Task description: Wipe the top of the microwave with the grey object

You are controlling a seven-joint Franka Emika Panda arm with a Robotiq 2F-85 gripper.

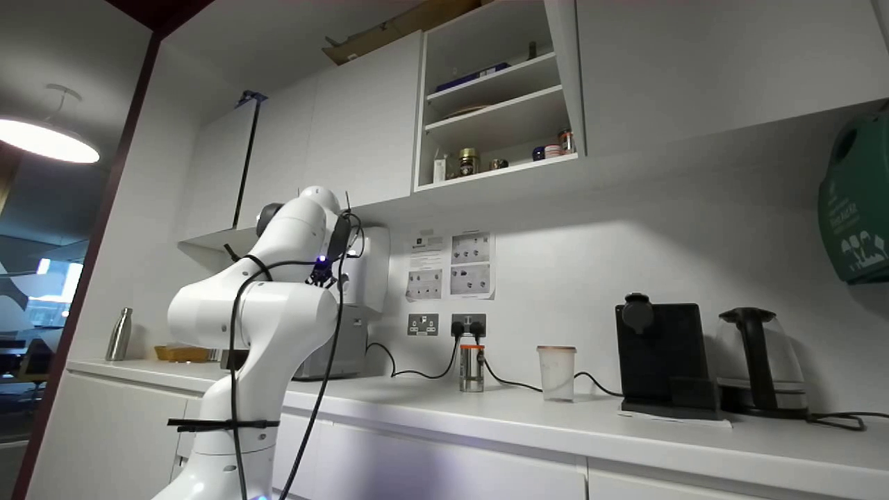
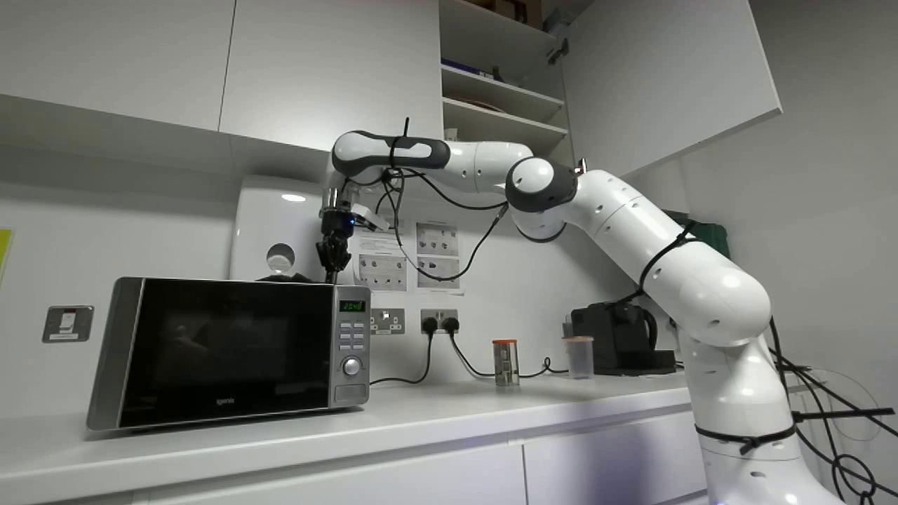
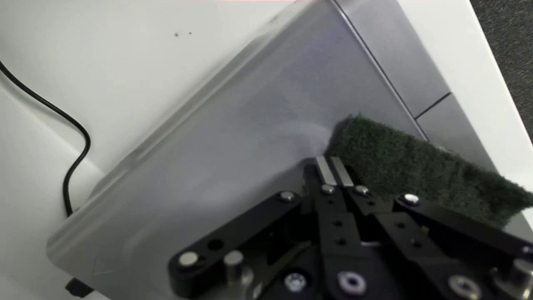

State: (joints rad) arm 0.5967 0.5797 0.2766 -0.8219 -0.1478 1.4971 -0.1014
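The microwave, silver-grey with a black door, stands on the counter; in an exterior view the arm partly covers the microwave. In the wrist view its smooth grey top fills the middle. The grey object, a fuzzy cloth that looks dark greenish here, lies across the front right part of that top; a dark strip of the cloth also shows in an exterior view. My gripper points down at the top, shut, its fingertips at the cloth's left edge. No material shows between them; contact with the cloth is unclear.
Behind the microwave a white dispenser hangs on the wall. Cabinets sit overhead, one with its door swung out. Farther along the counter are an orange-lidded jar, a plastic tub, a coffee machine and a kettle.
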